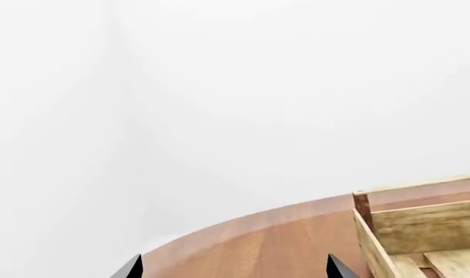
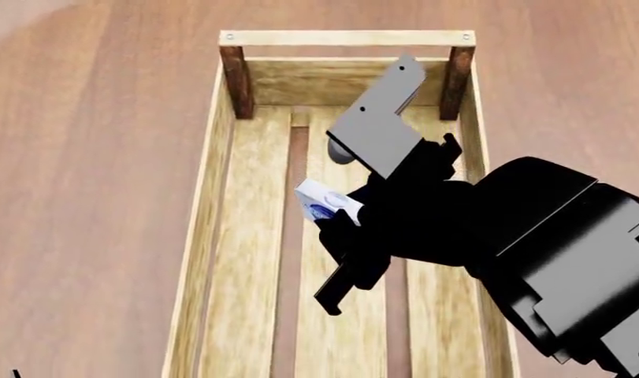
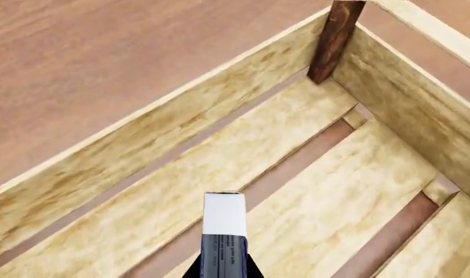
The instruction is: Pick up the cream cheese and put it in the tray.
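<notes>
Cream cheese (image 2: 321,201) sits clamped in the right gripper (image 2: 346,228) above the tray (image 2: 206,213) floor; left gripper (image 1: 233,267) fingertips spread apart.

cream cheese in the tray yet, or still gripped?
Still gripped. The right gripper holds the cream cheese over the tray; the right wrist view shows the box pinched above the slats, not resting on them.

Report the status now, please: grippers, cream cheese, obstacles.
Right gripper shut on cream cheese, above tray floor. Left gripper open, idle. Nothing in the way.
</notes>
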